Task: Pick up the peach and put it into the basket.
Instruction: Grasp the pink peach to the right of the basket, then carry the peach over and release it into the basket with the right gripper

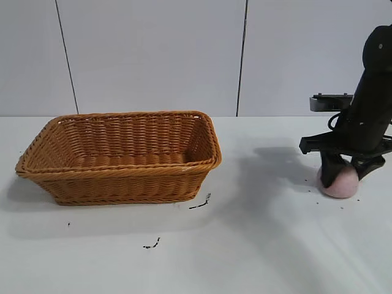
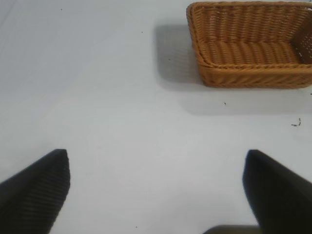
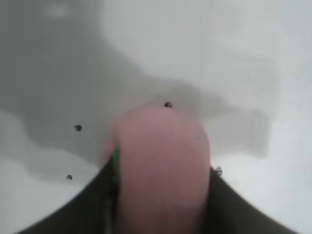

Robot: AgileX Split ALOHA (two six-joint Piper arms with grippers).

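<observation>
Peach (image 1: 340, 183) sits clamped in your right gripper (image 1: 345, 173) on the table (image 1: 245, 245), ready to lift toward the basket (image 1: 122, 156); left gripper (image 2: 156, 195) gapes wide, idle.

The basket (image 1: 122, 160) is rough woven wicker with a braided rim, the peach (image 1: 340, 182) smooth and matt, the table (image 1: 263, 245) smooth, matt white, the gripper (image 1: 346, 170) matt black.

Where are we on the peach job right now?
Done: right hand has closed on the small pale pink peach, fingers on both sides. In hand: the peach sits on the white table, not yet lifted. Left: carry it into the empty orange-brown wicker basket. Left hand idles open.
</observation>
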